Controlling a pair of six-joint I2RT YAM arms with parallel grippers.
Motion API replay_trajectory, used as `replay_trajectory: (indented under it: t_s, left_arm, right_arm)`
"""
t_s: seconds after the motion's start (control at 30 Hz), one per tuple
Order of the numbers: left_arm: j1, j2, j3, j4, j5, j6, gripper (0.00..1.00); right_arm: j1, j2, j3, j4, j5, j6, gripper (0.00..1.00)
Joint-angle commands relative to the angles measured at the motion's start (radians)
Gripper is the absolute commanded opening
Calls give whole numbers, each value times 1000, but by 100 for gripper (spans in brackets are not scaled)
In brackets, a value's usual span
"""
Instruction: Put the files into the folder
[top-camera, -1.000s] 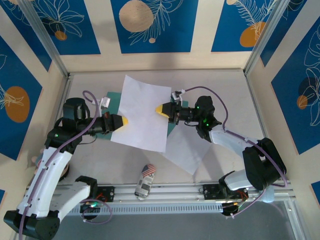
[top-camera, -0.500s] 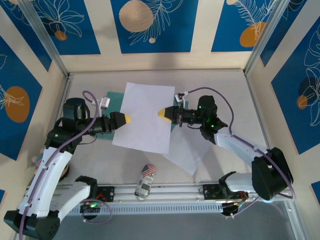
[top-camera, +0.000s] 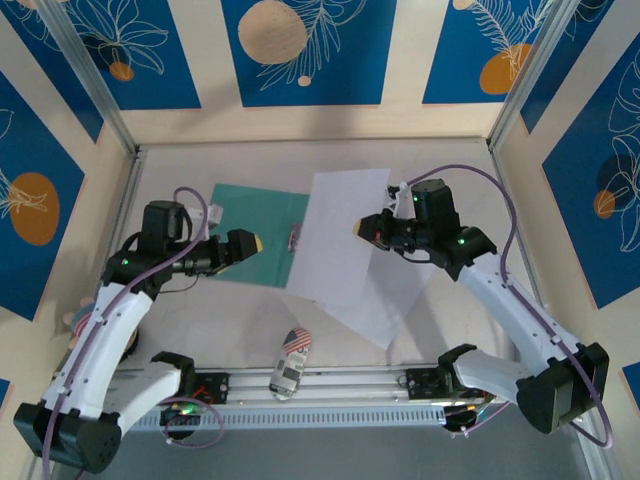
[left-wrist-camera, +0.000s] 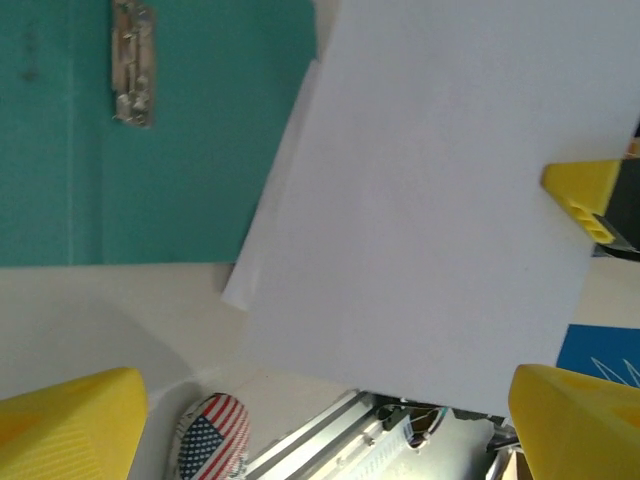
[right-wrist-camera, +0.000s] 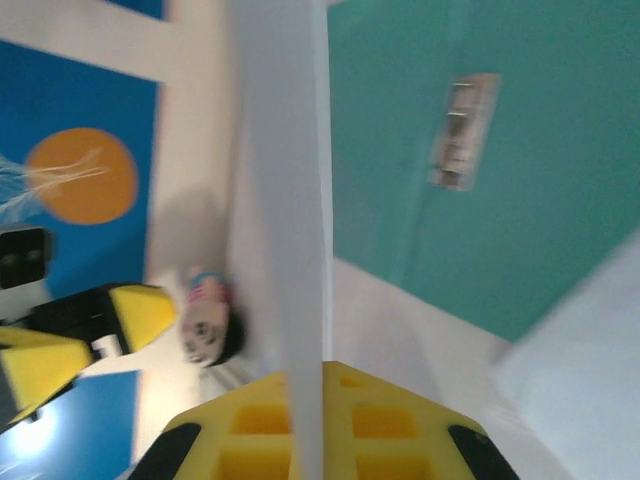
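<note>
We see the pale table spread under both arms. The teal-green folder lies flat on it, right in front of the left gripper. That gripper's yellow fingers stand wide apart and have nothing between them. They hover near the folder's near edge, and they do not touch it.

One white sheet is pinched at its right edge by the right gripper, whose jaws are closed tight on the paper. From that gripper's own camera we see the sheet edge-on, running straight out from between the fingers. The paper stretches away from the right gripper toward the left one, and in the top view its far edge overlaps the folder's right border. The second white sheet lies flat on the table below the right gripper, partly covered by the held sheet, with one corner pointing toward the arm bases.

A small toy car with a stars-and-stripes roof sits near the front rail, between the two arm bases and well in front of both grippers. A metal clip shows on the folder's right part, between the two grippers, just beside the held sheet's edge.
</note>
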Motion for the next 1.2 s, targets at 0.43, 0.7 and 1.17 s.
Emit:
replay_trajectory:
  t_s: [0.43,0.7,1.17]
  left_arm:
    - [-212,343,-82,322,-190,-37,89]
    - [-285,536,-23,408,-242,-54,88]
    - [-384,786,69,459,-282,-69,77]
  right_arm:
    - [-30,-98,114,-421,305,-176,0]
    - [-59,-141,124,-465,343,-214,0]
    - [-90,-234,85,-422,297,-304,0]
